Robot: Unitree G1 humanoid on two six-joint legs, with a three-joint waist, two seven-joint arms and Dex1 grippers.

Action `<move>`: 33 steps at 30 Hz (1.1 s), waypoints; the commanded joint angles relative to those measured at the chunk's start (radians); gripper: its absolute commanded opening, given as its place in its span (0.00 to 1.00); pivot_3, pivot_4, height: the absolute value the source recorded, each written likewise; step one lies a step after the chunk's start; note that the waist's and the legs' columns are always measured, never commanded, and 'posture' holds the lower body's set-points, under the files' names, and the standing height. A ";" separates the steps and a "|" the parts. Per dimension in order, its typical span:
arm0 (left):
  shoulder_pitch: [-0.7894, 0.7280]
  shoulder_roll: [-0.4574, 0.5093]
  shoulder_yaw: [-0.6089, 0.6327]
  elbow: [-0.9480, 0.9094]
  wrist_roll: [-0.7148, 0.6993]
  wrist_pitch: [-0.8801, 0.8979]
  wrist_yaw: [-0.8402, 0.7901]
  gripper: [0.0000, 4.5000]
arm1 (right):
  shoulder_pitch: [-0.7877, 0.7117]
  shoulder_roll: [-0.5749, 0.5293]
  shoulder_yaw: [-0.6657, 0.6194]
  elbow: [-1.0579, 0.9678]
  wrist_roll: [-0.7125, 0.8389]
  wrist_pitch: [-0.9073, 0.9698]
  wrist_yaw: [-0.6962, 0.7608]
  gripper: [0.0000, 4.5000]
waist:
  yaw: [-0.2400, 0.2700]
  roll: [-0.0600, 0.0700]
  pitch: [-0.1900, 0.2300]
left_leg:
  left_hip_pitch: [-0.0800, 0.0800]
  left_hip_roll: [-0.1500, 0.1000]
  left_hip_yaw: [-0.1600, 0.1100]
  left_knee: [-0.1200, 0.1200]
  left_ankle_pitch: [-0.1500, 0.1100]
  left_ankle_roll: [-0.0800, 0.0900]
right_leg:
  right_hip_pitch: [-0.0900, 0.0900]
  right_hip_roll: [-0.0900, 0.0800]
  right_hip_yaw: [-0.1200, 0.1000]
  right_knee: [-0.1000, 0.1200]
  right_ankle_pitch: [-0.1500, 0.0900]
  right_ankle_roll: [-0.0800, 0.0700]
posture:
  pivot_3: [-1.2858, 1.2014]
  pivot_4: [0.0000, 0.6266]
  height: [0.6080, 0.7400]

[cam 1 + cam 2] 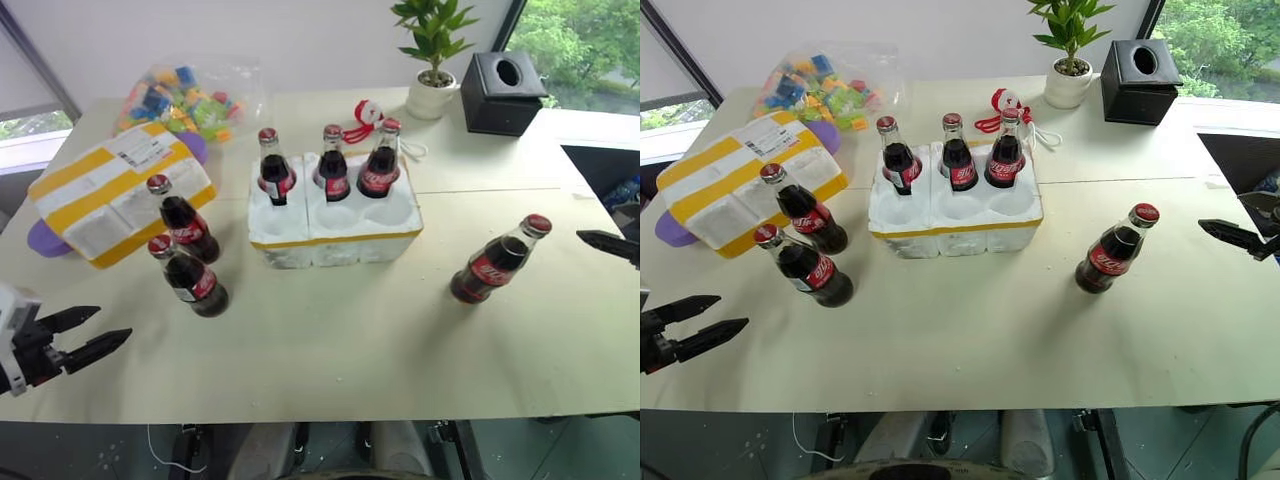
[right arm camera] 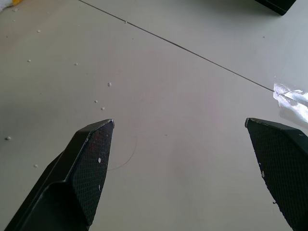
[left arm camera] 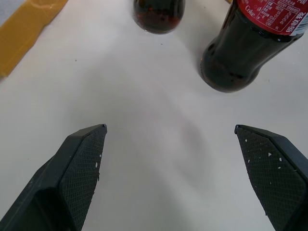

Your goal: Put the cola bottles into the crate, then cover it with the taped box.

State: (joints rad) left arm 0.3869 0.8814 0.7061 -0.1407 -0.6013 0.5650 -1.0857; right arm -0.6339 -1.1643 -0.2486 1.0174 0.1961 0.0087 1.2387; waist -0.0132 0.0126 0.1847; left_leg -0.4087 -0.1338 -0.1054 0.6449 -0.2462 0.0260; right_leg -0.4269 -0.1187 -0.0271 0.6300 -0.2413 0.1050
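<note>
Now both the left gripper [image 1: 95, 333] and right gripper [image 1: 1230, 236] gape empty; I'd grab the lower-left cola bottle [image 1: 192, 277] low on its body; keep it upright into the crate [image 1: 335, 235].

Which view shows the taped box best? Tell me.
The left eye view: the whole taped box shows, yellow bands and label included. The right eye view shows it too, nearer the picture's edge. The left wrist view catches a yellow-taped corner, probably the box's.

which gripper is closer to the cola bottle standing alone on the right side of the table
Right. The right gripper is open just beyond that bottle; the left gripper is across the table.
</note>
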 commanded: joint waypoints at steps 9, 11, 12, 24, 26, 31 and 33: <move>-0.133 0.029 0.014 0.059 0.004 -0.013 0.039 0.99 | -0.020 -0.017 -0.034 0.006 0.024 0.008 0.003 1.00 | -0.005 0.000 0.000 | 0.000 0.000 0.000 0.000 0.000 0.000 | 0.000 0.000 0.000 0.000 0.000 0.001 | 0.52 0.24 0.94; -0.159 0.042 0.006 0.083 -0.002 0.000 0.038 0.99 | -0.020 -0.025 -0.042 0.005 0.037 0.041 0.022 1.00 | -0.003 0.000 0.000 | 0.000 0.000 0.000 0.000 0.000 0.000 | 0.000 0.000 0.000 0.000 0.001 0.001 | 0.52 0.24 0.94; -0.177 0.053 0.000 0.096 -0.004 0.000 0.032 0.99 | -0.020 -0.031 -0.047 -0.002 0.042 0.048 0.029 1.00 | -0.002 0.000 0.000 | 0.000 0.000 0.000 0.000 0.000 0.000 | 0.000 0.000 0.000 0.001 0.001 0.001 | 0.52 0.24 0.94; -0.570 0.144 -0.268 0.246 0.023 -0.029 -0.077 0.99 | -0.331 -0.086 0.046 -0.337 0.133 0.422 0.266 1.00 | -0.003 0.005 0.003 | 0.000 0.001 0.000 0.001 0.000 -0.001 | -0.001 0.001 0.000 0.002 0.003 0.004 | 0.52 0.24 0.94; -0.658 0.133 -0.340 0.294 0.053 -0.053 -0.093 0.99 | -0.422 -0.068 0.091 -0.387 0.139 0.486 0.301 1.00 | -0.004 0.006 0.003 | 0.000 0.001 0.001 0.001 0.000 -0.001 | -0.001 0.001 0.000 0.002 0.003 0.004 | 0.52 0.24 0.94; -0.801 0.091 -0.463 0.428 0.127 -0.126 -0.120 0.99 | -0.534 -0.009 0.154 -0.495 0.170 0.608 0.336 1.00 | -0.002 0.004 0.004 | 0.000 0.001 0.001 0.001 -0.001 -0.002 | -0.002 0.001 0.000 0.002 0.003 0.004 | 0.52 0.24 0.94; -0.851 0.069 -0.496 0.489 0.153 -0.155 -0.128 0.99 | -0.551 0.019 0.164 -0.557 0.197 0.658 0.337 1.00 | 0.000 0.004 0.004 | 0.000 0.000 0.001 0.002 -0.001 -0.002 | -0.002 0.001 0.000 0.002 0.003 0.004 | 0.52 0.24 0.94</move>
State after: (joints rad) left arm -0.4350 0.9474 0.2139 0.3231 -0.4665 0.4459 -1.2005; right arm -1.1490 -1.1445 -0.0801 0.5240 0.3574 0.6320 1.5660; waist -0.0136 0.0166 0.1885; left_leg -0.4096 -0.1334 -0.1042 0.6466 -0.2469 0.0246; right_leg -0.4293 -0.1174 -0.0272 0.6323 -0.2382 0.1087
